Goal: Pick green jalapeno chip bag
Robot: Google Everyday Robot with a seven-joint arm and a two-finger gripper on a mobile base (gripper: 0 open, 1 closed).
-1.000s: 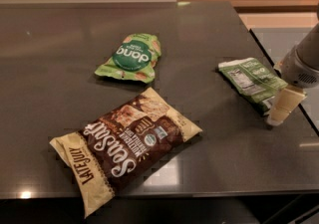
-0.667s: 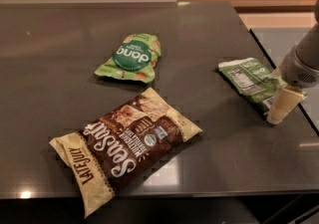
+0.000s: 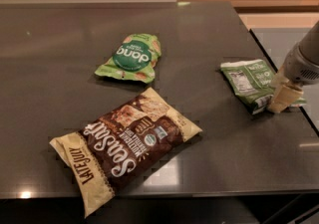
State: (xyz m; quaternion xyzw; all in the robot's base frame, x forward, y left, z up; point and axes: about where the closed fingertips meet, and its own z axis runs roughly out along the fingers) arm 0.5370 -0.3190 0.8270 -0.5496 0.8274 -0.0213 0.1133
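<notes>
The green jalapeno chip bag (image 3: pixel 247 82) lies flat on the dark table (image 3: pixel 209 138) near its right edge, white label panel facing up. My gripper (image 3: pixel 280 103) comes in from the right and sits at the bag's right end, low at the table surface and touching or just over the bag's edge. The grey wrist (image 3: pixel 304 63) is above it and hides the bag's far right corner.
A green "dang" pouch (image 3: pixel 131 57) lies at the table's centre back. A large brown-and-cream "Late July" bag (image 3: pixel 127 147) lies at the front centre-left. The table's right edge runs just beyond the gripper, and the front edge is well in front of it.
</notes>
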